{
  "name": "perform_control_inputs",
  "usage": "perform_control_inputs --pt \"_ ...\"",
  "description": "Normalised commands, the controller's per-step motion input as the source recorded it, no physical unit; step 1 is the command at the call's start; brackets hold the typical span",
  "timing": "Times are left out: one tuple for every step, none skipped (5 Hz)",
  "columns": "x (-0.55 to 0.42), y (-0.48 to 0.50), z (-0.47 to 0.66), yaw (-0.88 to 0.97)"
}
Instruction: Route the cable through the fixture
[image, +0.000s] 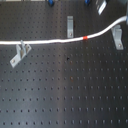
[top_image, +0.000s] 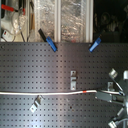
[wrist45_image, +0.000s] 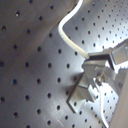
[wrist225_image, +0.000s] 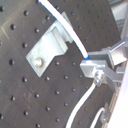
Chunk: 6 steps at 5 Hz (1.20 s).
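Observation:
The white cable (image: 45, 41) lies across the black perforated board from the first exterior view's left edge, and its red band (image: 85, 37) sits where it starts to rise toward the right. In the second exterior view the cable (top_image: 45, 93) runs straight to my gripper (top_image: 102, 94), just past the red band (top_image: 85, 92). Both wrist views show the gripper (wrist45_image: 92, 59) (wrist225_image: 89, 61) shut on the cable (wrist45_image: 65, 27) (wrist225_image: 65, 27), close beside a metal bracket fixture (wrist225_image: 46, 50) (wrist45_image: 80, 95). The gripper does not show in the first exterior view.
Metal brackets stand on the board: one at the left (image: 20, 52) touching the cable, one in the middle (image: 70, 25), one at the right (image: 117, 37). Blue clamps (top_image: 51, 44) (top_image: 95, 45) sit at the board's far edge.

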Motion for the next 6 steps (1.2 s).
perform_control_inputs --pt "-0.563 -0.010 0.06 0.07" --pt "-0.760 -0.177 0.13 0.23" --pt "-0.001 -0.037 0.00 0.00" --pt "-0.241 -0.557 0.08 0.00" --pt "-0.002 -0.029 0.00 0.00" --pt "-0.412 -0.044 0.03 0.28"
